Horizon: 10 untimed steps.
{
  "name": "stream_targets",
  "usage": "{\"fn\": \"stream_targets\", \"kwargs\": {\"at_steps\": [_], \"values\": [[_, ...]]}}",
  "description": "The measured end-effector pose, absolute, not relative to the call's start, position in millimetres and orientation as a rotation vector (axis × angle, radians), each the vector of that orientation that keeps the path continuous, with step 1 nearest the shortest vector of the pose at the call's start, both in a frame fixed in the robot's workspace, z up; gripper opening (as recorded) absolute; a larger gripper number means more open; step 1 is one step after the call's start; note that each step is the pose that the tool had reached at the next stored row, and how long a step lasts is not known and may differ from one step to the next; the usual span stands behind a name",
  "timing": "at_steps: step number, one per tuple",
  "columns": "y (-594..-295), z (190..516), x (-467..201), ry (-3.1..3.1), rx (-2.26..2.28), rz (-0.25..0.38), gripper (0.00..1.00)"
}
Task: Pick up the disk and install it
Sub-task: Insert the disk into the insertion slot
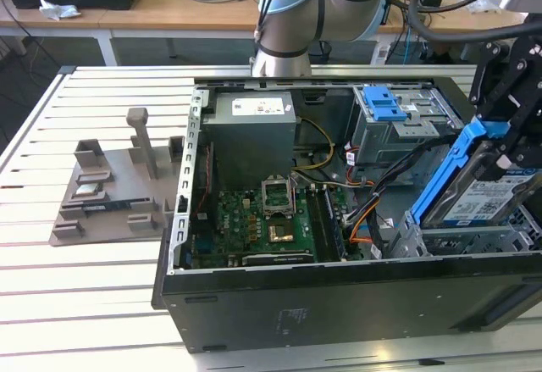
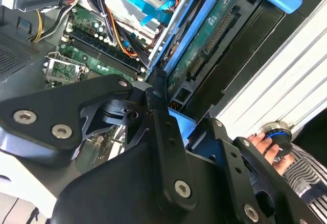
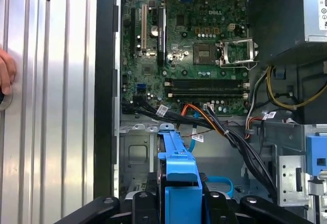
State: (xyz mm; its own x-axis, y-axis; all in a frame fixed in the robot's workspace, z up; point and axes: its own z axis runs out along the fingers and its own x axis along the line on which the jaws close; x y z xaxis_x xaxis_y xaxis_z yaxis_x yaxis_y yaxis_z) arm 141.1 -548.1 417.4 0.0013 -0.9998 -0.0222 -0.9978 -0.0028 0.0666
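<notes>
Your black linkage gripper (image 1: 501,147) is clamped on the flat silver-black hard drive with blue plastic carrier rails (image 1: 474,187), holding it tilted on edge at the exterior view's right, over the grey metal drive bay (image 1: 470,241) at the near corner of the open black computer case (image 1: 339,300). In the second wrist view the black fingers (image 2: 162,132) grip the disk's blue rail, with its green circuit board facing out (image 2: 204,43). In the first wrist view the blue rail (image 3: 176,173) points into the case toward the green motherboard (image 3: 189,45) and the bundled cables (image 3: 204,119). Beyond the drive you see a blue plastic latch on the grey drive cage (image 1: 381,102). On the slatted white table (image 1: 76,270), well apart, stands the grey plastic stand with upright posts (image 1: 118,187). A person's hand (image 2: 265,145) rests near the table edge.
</notes>
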Motion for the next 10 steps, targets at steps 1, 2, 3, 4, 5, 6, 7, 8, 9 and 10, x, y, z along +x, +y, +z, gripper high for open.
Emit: {"fn": "stream_targets", "kwargs": {"at_steps": [1, 2, 3, 4, 5, 6, 7, 8, 9, 10], "values": [[-548.1, 416.3, 141.1, -2.196, 2.200, -0.098, 0.37], [-548.1, 415.2, 141.1, -2.196, 2.200, -0.098, 0.37], [-548.1, 413.7, 141.1, -2.196, 2.200, -0.098, 0.37], [-548.1, 412.1, 141.2, -2.196, 2.200, -0.098, 0.37], [-548.1, 410.6, 141.1, -2.196, 2.200, -0.098, 0.37], [-548.1, 409.4, 141.1, -2.196, 2.200, -0.098, 0.37], [-548.1, 408.9, 141.1, -2.196, 2.200, -0.098, 0.37], [-548.1, 409.0, 141.1, -2.196, 2.200, -0.098, 0.37], [-548.1, 408.9, 141.1, -2.196, 2.200, -0.097, 0.37], [-548.1, 408.9, 141.1, -2.196, 2.200, -0.097, 0.37]]}}
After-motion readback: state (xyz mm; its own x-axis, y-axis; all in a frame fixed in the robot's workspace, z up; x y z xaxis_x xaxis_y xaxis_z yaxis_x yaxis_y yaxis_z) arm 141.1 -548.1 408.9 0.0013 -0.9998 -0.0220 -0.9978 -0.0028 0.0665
